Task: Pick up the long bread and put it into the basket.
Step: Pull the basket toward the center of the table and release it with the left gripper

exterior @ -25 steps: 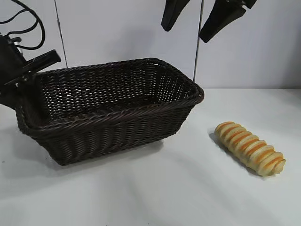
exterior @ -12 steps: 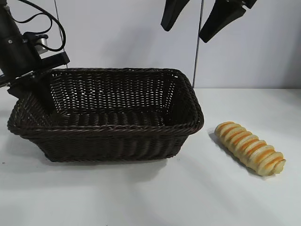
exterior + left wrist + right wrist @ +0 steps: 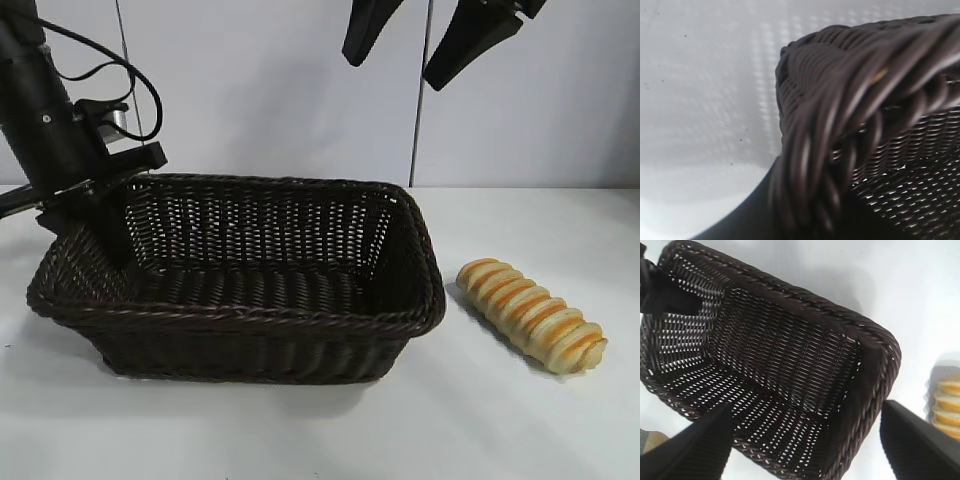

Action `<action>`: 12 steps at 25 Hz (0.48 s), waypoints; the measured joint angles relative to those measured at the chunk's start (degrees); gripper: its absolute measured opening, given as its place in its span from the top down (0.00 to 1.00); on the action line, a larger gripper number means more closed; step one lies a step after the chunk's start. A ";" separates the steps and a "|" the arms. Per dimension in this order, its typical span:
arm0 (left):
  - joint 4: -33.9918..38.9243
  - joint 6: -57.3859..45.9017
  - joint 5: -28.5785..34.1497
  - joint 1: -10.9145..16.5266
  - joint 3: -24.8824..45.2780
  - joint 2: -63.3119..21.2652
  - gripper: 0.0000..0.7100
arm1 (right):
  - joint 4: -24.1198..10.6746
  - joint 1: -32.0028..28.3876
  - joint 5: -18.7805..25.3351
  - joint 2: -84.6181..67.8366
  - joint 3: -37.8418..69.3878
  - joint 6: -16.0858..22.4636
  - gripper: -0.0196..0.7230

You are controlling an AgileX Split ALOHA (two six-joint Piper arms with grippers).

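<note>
The basket [image 3: 240,280] is sitting on the white bench [image 3: 320,420], its long side facing the exterior camera and its base flat on the surface. The left pincer [image 3: 105,225] is reaching down at the basket's left end and is clamping the braided rim there, one dark finger [image 3: 112,230] lying inside against the woven wall (the left wrist view is filled with that rim corner, pressed close against the lens, with the pale bench beyond it). The long bread [image 3: 533,314] is lying on the bench to the right of the basket, apart from it, slanted so that its nearer end is pointing toward the lower right of the exterior view; nothing is touching it. The right pincer [image 3: 420,45] is hanging high above the basket's right end, its two dark fingers [image 3: 368,30] spread wide and gripping nothing. From the right wrist view the basket's woven inside is showing, with a slice of the long bread at the frame's edge.
</note>
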 joint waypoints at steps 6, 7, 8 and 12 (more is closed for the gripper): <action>-0.23 0.06 -0.22 0.00 0.00 0.00 0.80 | 0.00 0.00 0.00 0.00 0.00 0.00 0.19; -0.34 0.06 -0.39 0.00 0.00 0.00 0.73 | 0.00 0.00 0.00 0.00 0.00 0.00 0.19; -0.35 0.06 -0.48 0.00 -0.04 0.00 0.64 | 0.00 0.00 0.00 0.00 0.00 0.00 0.19; -0.35 0.06 -0.52 0.00 -0.20 0.00 0.30 | 0.00 0.00 0.00 0.00 0.00 0.00 0.19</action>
